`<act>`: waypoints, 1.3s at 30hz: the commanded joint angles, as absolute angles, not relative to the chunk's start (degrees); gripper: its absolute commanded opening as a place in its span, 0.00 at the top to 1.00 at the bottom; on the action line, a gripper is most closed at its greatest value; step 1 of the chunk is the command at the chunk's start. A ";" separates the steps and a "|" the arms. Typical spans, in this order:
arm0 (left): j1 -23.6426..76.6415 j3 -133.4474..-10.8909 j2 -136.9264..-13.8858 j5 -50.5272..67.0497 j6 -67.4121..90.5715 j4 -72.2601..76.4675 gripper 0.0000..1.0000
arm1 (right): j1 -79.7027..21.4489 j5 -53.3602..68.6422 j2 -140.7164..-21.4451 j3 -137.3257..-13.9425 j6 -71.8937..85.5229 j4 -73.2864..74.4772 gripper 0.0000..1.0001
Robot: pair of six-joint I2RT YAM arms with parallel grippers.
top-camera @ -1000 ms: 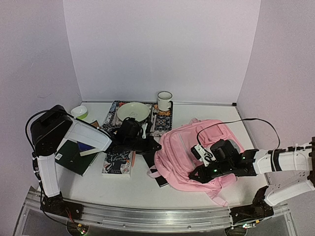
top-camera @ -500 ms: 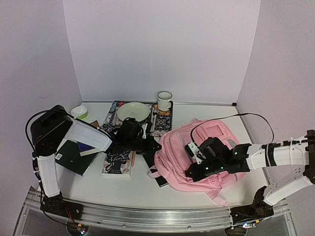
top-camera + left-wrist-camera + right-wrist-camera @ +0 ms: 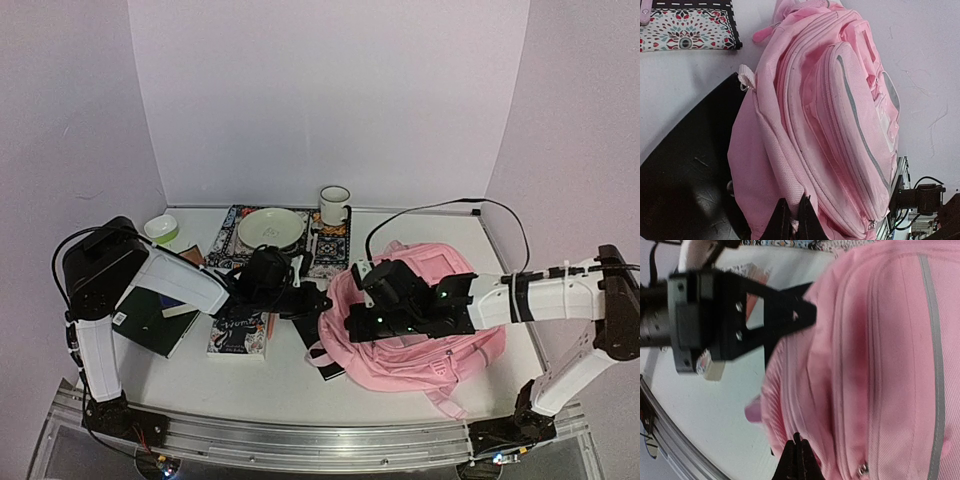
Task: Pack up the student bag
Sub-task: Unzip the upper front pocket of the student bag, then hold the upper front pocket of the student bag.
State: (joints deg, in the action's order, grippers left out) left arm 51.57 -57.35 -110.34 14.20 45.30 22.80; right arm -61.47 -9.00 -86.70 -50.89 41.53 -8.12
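Tabletop [image 3: 270,385], white, under pink student bag [image 3: 430,357], between lilac walls [image 3: 330,100]

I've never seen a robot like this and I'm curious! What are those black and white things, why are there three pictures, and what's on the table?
Those are two robot arms at a table. One picture looks down from above; the other two come from cameras on the arms' wrists. On the table lie a pink backpack, a pale plate, a white mug, a small green bowl and a patterned book. Each arm ends in a two-finger pincher called an end effector. The left end effector is pinched shut on the backpack's edge. The right end effector is shut, by the backpack; whether it holds fabric, I cannot tell.
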 commanded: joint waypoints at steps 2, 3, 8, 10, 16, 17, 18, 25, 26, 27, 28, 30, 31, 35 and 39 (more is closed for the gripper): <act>52.74 -55.60 -105.91 12.80 44.98 28.00 1.00 | -61.73 -14.99 -90.66 -57.60 41.43 -9.59 1.00; 52.74 -55.18 -105.46 12.02 44.41 28.00 0.99 | -61.71 -14.84 -90.58 -58.41 40.17 -8.98 1.00; 52.65 -52.92 -102.09 7.02 38.86 27.73 0.83 | -61.72 -16.71 -87.61 -57.16 35.42 -1.47 0.78; 52.67 -52.22 -100.48 5.62 36.19 27.39 0.72 | -61.72 -17.79 -85.80 -55.51 35.09 2.34 0.67; 52.89 -51.45 -96.46 3.63 28.62 24.15 0.46 | -60.92 -20.33 -79.63 -49.77 36.31 6.85 0.51; 53.09 -51.42 -95.82 3.46 27.63 23.45 0.43 | -60.64 -20.70 -78.97 -49.11 36.60 7.51 0.48; 53.42 -51.47 -95.25 3.33 26.66 22.74 0.41 | -60.15 -21.11 -77.95 -48.11 37.29 8.12 0.47; 60.77 -54.35 -94.11 -2.47 20.95 16.39 0.35 | -54.64 -21.47 -72.75 -41.97 42.92 10.24 0.34; 61.89 -54.71 -94.06 -3.31 20.59 15.82 0.35 | -53.66 -20.95 -71.99 -41.06 43.78 10.32 0.33; 62.91 -55.10 -94.09 -3.94 20.32 15.30 0.34 | -52.86 -20.72 -71.33 -40.20 44.68 10.36 0.31; 64.00 -55.74 -94.33 -4.40 20.07 14.80 0.34 | -52.16 -20.65 -70.61 -39.22 45.45 10.46 0.29; 66.06 -57.16 -95.19 -5.34 19.24 13.51 0.34 | -50.63 -20.96 -69.52 -37.71 46.86 10.79 0.24; 66.97 -57.98 -95.82 -5.97 18.62 12.79 0.34 | -49.97 -21.19 -69.01 -37.12 47.35 10.90 0.22; 69.37 -61.90 -99.23 -6.98 17.39 9.48 0.34 | -48.12 -20.43 -68.84 -35.65 46.75 9.75 0.19; 70.28 -64.08 -101.35 -6.61 17.08 8.62 0.35 | -47.69 -17.20 -72.05 -35.80 46.06 6.82 0.20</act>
